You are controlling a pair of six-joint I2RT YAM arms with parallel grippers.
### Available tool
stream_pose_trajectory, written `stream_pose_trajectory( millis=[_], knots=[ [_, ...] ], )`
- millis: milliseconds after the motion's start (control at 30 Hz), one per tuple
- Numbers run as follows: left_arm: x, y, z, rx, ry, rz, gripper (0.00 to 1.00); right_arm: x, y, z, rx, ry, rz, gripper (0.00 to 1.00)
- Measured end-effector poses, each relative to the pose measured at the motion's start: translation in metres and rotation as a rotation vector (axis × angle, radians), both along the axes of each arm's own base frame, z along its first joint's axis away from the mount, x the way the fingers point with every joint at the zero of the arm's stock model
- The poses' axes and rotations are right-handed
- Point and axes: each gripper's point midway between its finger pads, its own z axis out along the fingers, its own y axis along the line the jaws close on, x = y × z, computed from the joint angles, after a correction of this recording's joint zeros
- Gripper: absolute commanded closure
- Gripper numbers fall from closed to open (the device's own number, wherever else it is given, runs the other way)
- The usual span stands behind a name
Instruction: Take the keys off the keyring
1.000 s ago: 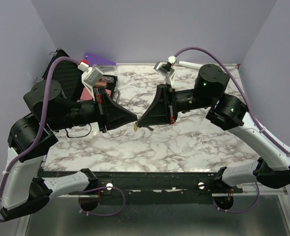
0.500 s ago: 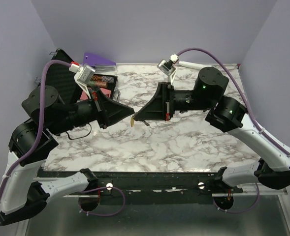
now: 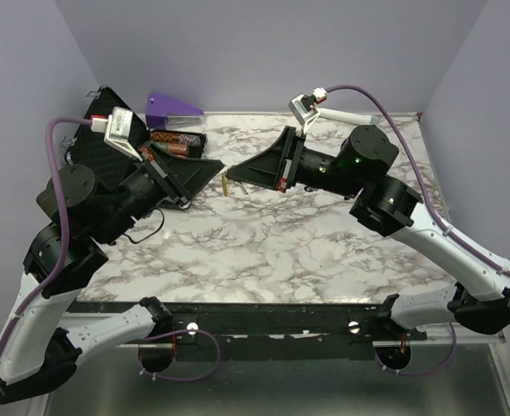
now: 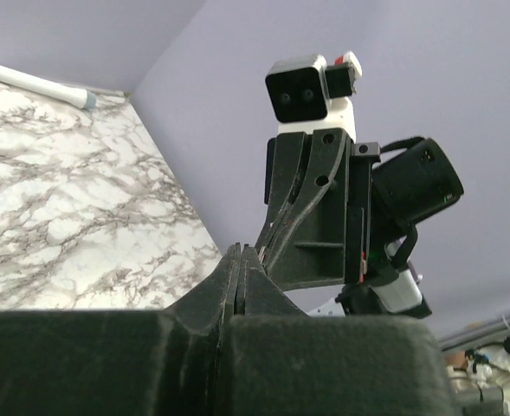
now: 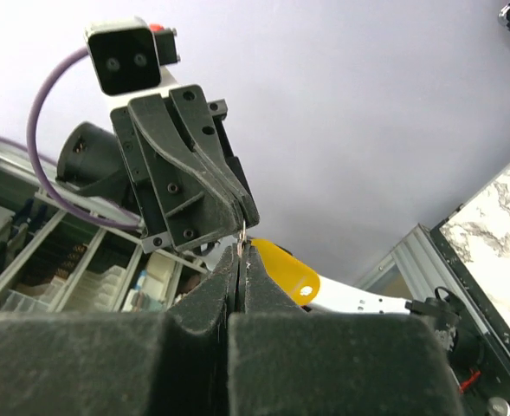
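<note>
Both arms meet tip to tip above the back of the marble table [image 3: 324, 251]. In the top view my left gripper [image 3: 213, 168] and right gripper [image 3: 231, 173] nearly touch, and a small yellow-orange key [image 3: 224, 185] hangs just under them. The right wrist view shows a thin metal keyring [image 5: 242, 232] coming out of my shut right gripper [image 5: 241, 250] and reaching up to the tip of the left one. A yellow key [image 5: 287, 270] juts out to the right of the jaws. My left gripper [image 4: 242, 251] is shut in its own view, and the ring is hidden there.
At the back left lie a purple wedge-shaped box [image 3: 172, 108], a black holder with rolls of poker chips and a black case [image 3: 94, 139]. A white marker [image 3: 345, 114] lies at the table's back edge, also seen as the white marker [image 4: 34, 82].
Both grippers rose and shifted together toward the back left, carrying the key with them. The left gripper's jaws closed.
</note>
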Motion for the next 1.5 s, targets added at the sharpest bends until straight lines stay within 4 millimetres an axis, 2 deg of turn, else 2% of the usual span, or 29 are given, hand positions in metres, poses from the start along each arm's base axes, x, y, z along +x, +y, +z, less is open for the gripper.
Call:
stream_pose_trajectory(
  millis=[333,367,467,533,633,767,867,1000,1067,1167,1233,1333,1500],
  knots=[
    [0.011,0.017,-0.001,-0.075,0.029,0.116,1.00,0.016,0.015,0.002,0.043,0.019,-0.032,0.99],
    [0.011,0.017,-0.001,-0.078,0.033,0.117,0.96,0.016,0.015,0.003,0.045,0.018,-0.032,0.99],
    [0.009,0.018,-0.001,-0.085,0.030,0.114,0.59,0.016,0.015,0.004,0.041,0.015,-0.033,0.99],
    [0.008,0.019,-0.002,-0.080,0.029,0.110,0.38,0.018,0.014,0.007,0.023,0.011,-0.052,0.99],
    [0.003,0.021,-0.008,-0.046,0.023,0.104,0.26,0.025,0.008,0.008,-0.025,0.012,-0.105,0.99],
    [-0.004,0.030,-0.025,0.032,0.017,0.110,0.26,0.035,-0.002,0.000,-0.122,0.058,-0.184,0.99],
    [-0.014,0.040,-0.046,0.097,-0.013,0.099,0.28,0.045,-0.006,-0.024,-0.242,0.137,-0.246,0.99],
    [-0.027,0.038,-0.066,0.173,-0.060,0.029,0.30,0.060,-0.005,-0.082,-0.477,0.287,-0.317,0.99],
    [-0.031,0.027,-0.081,0.210,-0.065,-0.037,0.31,0.064,-0.002,-0.117,-0.596,0.357,-0.325,0.99],
    [-0.034,0.010,-0.109,0.253,-0.030,-0.124,0.32,0.058,0.001,-0.166,-0.724,0.448,-0.296,0.99],
    [-0.035,0.001,-0.129,0.276,0.010,-0.172,0.32,0.049,0.002,-0.187,-0.755,0.498,-0.253,0.99],
    [-0.039,-0.005,-0.150,0.286,0.072,-0.210,0.32,0.034,0.008,-0.192,-0.717,0.526,-0.156,0.99],
    [-0.047,-0.004,-0.156,0.247,0.127,-0.229,0.36,0.019,0.024,-0.172,-0.611,0.521,-0.022,0.99]
  ],
)
